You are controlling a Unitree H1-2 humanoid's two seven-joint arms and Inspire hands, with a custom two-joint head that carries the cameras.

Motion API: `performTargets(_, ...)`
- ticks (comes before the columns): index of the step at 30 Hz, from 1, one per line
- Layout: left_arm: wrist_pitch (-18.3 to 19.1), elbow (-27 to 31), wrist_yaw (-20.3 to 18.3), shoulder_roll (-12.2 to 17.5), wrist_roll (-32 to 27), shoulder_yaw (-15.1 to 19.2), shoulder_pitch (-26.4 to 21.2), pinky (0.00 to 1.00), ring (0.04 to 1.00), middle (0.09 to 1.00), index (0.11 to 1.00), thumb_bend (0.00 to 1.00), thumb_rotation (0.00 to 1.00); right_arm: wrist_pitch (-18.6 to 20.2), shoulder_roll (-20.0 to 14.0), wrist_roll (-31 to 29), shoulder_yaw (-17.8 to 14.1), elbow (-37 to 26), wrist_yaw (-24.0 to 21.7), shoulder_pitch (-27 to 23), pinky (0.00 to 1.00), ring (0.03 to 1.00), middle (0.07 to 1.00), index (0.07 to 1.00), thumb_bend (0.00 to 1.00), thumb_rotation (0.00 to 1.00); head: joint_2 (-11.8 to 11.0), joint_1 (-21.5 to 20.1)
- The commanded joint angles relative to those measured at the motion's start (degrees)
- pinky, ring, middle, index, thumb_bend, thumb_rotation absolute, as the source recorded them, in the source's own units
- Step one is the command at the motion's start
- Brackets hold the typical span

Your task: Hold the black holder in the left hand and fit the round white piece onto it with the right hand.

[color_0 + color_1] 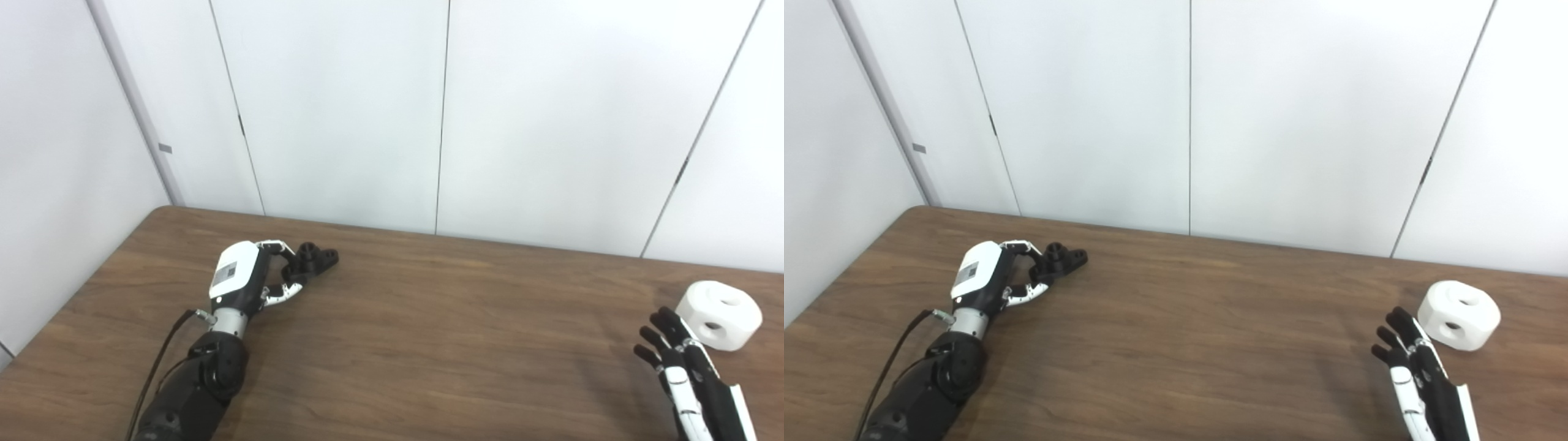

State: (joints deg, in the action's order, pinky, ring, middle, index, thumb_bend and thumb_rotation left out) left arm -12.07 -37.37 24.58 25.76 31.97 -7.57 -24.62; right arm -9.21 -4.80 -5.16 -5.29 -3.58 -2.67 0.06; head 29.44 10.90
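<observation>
The black holder lies on the brown table left of centre. My left hand reaches it from the near side, and its fingers and thumb curl around the holder's near end, touching it. The holder rests on the table. The round white piece, with holes in its top and side, sits on the table at the far right. My right hand is open with fingers straight, just in front and left of the white piece, not touching it. Both also show in the right eye view: the holder and the white piece.
White wall panels rise right behind the table's far edge. The right hand and the white piece are near the table's right edge. A black cable runs along my left forearm.
</observation>
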Motion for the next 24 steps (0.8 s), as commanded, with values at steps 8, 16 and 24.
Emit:
performTargets(8,-1.65,0.33,1.20,-0.53,0.45,-0.43,-0.35,0.65,0.724,0.646,0.482,0.52,0.05,-0.93,0.74,0.43,0.51,-1.16,0.53,1.00,0.81,0.871,0.898,0.886,0.26,0.72,0.56,-0.35)
performTargets(16,-1.77,0.18,1.16,-0.46,0.47,-0.43,-0.32,0.66,0.723,0.644,0.482,0.52,0.05,-0.78,0.72,1.59,0.80,-1.45,0.82,0.67,0.79,0.865,0.893,0.884,0.26,0.72,0.67,-0.41)
performTargets(24,-1.89,1.18,1.25,-0.51,0.98,-0.83,0.45,0.66,0.725,0.648,0.482,0.52,0.05,-0.90,0.99,1.24,0.80,-1.52,0.83,0.59,0.79,0.862,0.896,0.880,0.25,0.69,0.89,-0.54)
